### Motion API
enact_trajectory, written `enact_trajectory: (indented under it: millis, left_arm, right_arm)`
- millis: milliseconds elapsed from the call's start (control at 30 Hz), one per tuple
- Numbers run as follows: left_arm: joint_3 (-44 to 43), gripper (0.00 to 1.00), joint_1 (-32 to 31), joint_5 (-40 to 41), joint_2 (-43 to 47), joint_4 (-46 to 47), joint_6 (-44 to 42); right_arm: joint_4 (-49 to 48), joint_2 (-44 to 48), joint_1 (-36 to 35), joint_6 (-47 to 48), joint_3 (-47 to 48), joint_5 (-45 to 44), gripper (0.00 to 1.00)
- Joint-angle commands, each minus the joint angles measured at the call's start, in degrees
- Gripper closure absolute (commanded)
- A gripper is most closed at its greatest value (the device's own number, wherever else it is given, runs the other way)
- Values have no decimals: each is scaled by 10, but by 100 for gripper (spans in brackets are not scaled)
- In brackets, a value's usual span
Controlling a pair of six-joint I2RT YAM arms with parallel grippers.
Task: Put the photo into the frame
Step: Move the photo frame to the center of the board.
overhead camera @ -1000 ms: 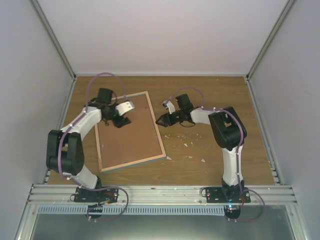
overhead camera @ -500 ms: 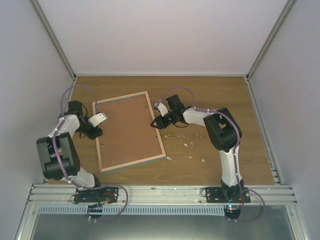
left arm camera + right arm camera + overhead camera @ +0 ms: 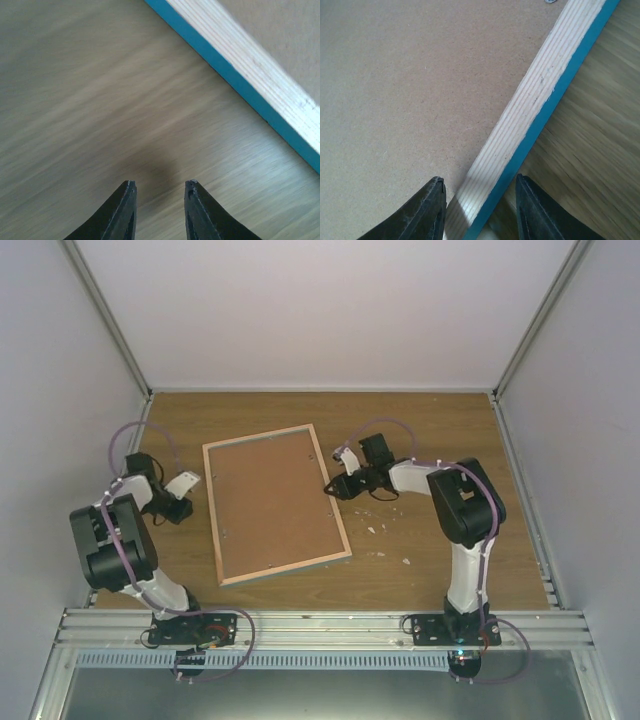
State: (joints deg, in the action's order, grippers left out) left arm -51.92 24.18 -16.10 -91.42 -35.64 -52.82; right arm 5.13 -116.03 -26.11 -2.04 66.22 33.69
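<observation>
Right pincer (image 3: 480, 179) released, astride layered plywood rim of teal-faced, fibreboard-backed frame (image 3: 535, 95); left pincer (image 3: 160, 182) released above woodgrain surface (image 3: 75, 100).

My left arm (image 3: 112, 545) is folded tightly back on itself at the left side, with its elbow bunched close above its base and the forearm reaching away from me. The left gripper (image 3: 180, 508) is held low and points toward the right. In the left wrist view its two dark fingers (image 3: 122, 210) stand a narrow gap apart. My right arm (image 3: 462, 502) rises from its base, bends at the elbow and stretches leftward toward the middle. The right gripper (image 3: 331, 487) is also low and points left. In the right wrist view its fingers (image 3: 427, 207) are parted wider than the left pair
</observation>
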Motion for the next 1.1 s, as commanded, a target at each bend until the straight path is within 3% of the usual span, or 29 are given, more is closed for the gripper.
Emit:
enact_trajectory:
  millis: [0, 167, 267, 433, 600, 700, 767, 833, 1067]
  left_arm:
    - [43, 70, -72, -15, -16, 39, 18]
    - [57, 70, -182, -28, -21, 88, 57]
    - [34, 69, -232, -51, -48, 98, 80]
    - [-5, 69, -302, -87, -97, 104, 88]
    - [-56, 69, -304, -158, -130, 43, 106]
    - [-83, 68, -294, -214, -147, -9, 122]
    - [-90, 68, -292, -228, -156, -27, 134]
    - [-86, 68, -289, -233, -158, -32, 145]
    - [-43, 68, -287, -227, -140, -8, 174]
  right_arm:
    - [97, 20, 47, 30, -61, -46, 60]
    - [104, 108, 95, 54, -129, -19, 59]
    - [91, 169, 120, 68, -164, 11, 49]
    - [96, 184, 126, 132, -135, 21, 48]
    - [141, 156, 99, 190, -14, 41, 54]
    - [100, 151, 40, 203, -6, 46, 59]
    - [79, 121, 3, 190, 3, 63, 68]
    - [74, 91, -32, 188, 17, 69, 77]
    - [23, 60, -122, 187, 2, 54, 93]
